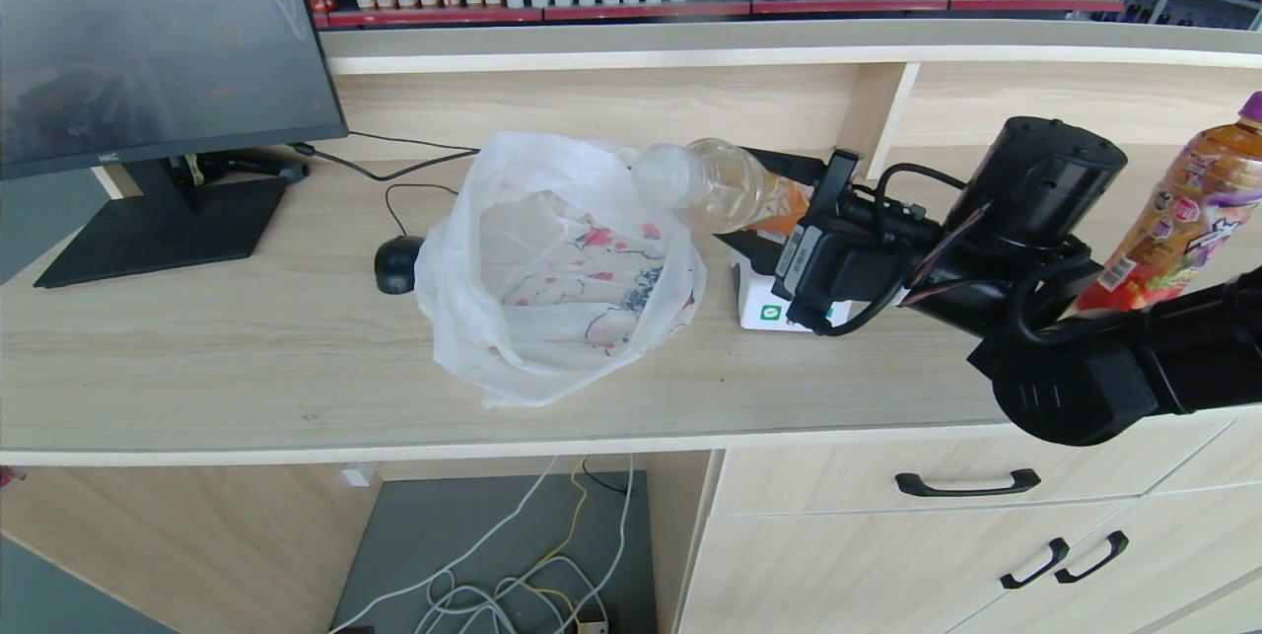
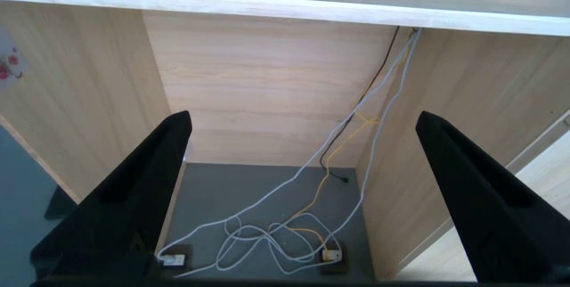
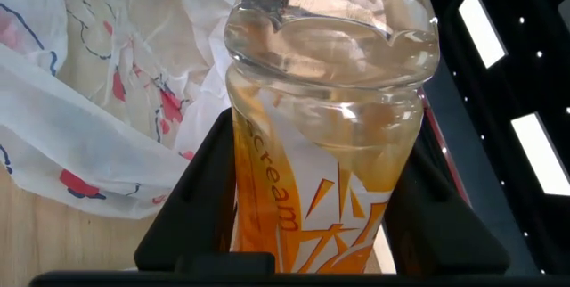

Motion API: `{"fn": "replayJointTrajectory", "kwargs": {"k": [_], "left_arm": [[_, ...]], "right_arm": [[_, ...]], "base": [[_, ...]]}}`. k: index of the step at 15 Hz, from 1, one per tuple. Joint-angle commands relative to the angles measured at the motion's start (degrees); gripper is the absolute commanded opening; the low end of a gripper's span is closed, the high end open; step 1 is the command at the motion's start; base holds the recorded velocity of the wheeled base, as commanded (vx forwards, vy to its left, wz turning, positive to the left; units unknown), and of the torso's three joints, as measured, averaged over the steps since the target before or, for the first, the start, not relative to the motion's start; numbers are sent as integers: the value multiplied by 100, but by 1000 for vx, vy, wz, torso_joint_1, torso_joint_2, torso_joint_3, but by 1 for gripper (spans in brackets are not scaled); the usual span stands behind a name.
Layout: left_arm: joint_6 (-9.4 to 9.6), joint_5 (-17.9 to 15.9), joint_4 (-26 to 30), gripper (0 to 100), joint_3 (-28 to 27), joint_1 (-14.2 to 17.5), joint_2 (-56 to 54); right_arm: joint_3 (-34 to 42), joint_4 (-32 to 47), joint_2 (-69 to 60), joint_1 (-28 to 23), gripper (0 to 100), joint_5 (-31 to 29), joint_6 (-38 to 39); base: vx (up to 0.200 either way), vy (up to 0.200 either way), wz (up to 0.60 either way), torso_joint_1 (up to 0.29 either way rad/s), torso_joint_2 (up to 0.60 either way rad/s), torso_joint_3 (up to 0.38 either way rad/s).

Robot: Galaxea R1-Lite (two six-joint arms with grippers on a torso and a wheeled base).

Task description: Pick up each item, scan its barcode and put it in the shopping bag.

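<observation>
The right end effector (image 1: 749,200) grips the bottle (image 1: 690,182) sideways (probably to present its barcode) above the scanner (image 1: 764,307), with the shopping bag (image 1: 455,291) just ahead.

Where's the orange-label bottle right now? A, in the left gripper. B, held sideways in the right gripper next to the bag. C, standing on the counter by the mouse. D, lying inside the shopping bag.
B: the right gripper is shut on the orange-label bottle, holding it sideways above the counter just beside the rim of the shopping bag.
</observation>
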Motion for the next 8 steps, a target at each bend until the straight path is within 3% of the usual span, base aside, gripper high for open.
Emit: {"fn": "replayJointTrajectory", "kwargs": {"k": [1, 8], "left_arm": [[2, -5, -2, 100, 0, 4, -2], [2, 4, 6, 100, 0, 4, -2]], "right_arm": [[2, 0, -13, -2, 0, 8, 1], [11, 0, -39, -2, 0, 8, -8]], "base": [[0, 0, 0, 0, 0, 0], [0, 0, 0, 0, 0, 0]]}}
